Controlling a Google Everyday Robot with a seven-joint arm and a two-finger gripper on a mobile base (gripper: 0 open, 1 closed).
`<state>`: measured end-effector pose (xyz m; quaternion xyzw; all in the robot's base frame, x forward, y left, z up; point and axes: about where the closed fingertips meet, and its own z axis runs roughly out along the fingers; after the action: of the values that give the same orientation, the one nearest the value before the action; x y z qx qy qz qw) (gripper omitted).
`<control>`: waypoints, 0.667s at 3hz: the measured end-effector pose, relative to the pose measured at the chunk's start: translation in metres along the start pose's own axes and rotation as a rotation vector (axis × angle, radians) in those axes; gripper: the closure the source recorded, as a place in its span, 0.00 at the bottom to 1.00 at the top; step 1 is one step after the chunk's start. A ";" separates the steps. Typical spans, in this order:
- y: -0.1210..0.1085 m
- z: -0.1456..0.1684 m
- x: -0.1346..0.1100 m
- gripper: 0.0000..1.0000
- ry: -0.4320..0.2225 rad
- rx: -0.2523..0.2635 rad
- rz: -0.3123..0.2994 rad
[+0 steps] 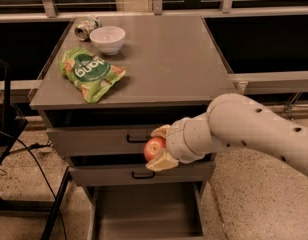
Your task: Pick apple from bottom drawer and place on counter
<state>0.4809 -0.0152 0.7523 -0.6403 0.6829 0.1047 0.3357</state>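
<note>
My gripper (158, 148) is shut on the red apple (154, 148), with one cream finger above it and one below. It holds the apple in the air in front of the upper handled drawer, below the counter's front edge. The bottom drawer (144, 215) is pulled open beneath, its grey floor bare. The counter (169, 59) is the flat grey cabinet top above. My white arm reaches in from the right.
On the counter's left side lie a green snack bag (90, 72), a white bowl (107, 38) and a tipped can (86, 28). Two closed drawers with black handles (139, 139) sit under the counter. A black stand and cables are on the floor at left.
</note>
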 end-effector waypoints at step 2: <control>-0.053 -0.056 -0.025 1.00 -0.182 0.131 0.092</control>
<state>0.5113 -0.0357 0.8240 -0.5727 0.6838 0.1326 0.4323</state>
